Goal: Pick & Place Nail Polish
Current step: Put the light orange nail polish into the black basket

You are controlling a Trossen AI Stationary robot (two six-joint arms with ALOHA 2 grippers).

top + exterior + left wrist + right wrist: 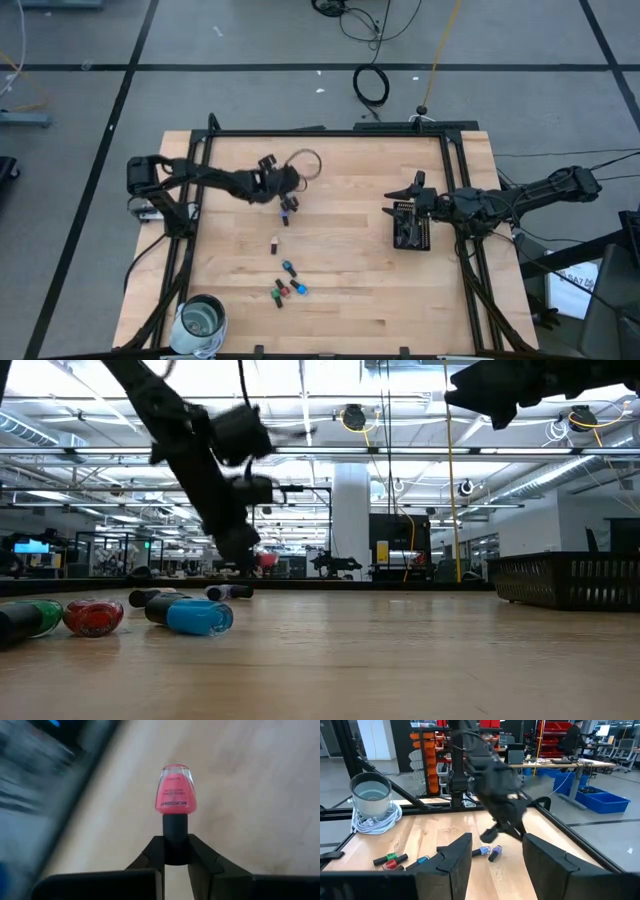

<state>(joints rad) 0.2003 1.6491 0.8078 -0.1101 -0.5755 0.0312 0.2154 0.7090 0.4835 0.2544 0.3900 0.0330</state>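
My left gripper [176, 852], over the table's far left part [288, 184], is shut on a pink nail polish bottle [175, 790]. More bottles lie on the wood. A blue and a purple one [488, 852] lie under that gripper. A pale one [274, 243] lies nearer, and two blue [197, 616], a red [93, 617] and a green one [30, 618] lie toward the near edge. My right gripper [496, 854] hovers open above the black tray [412, 228] at the right, holding nothing. My left gripper pinches the pink bottle's dark cap [175, 827] between its two fingers. It comes slanting down from the table's left side. The bottle sticks straight out beyond the fingertips with its base away from the gripper, lifted clear of the wood.
A round glass jar [201, 320] on a coil of white cable stands at the near left corner. A thin ring [307, 162] of cable is on the left arm, by the gripper. A black frame [330, 132] runs round the table. Bare wood lies between the bottles and the tray.
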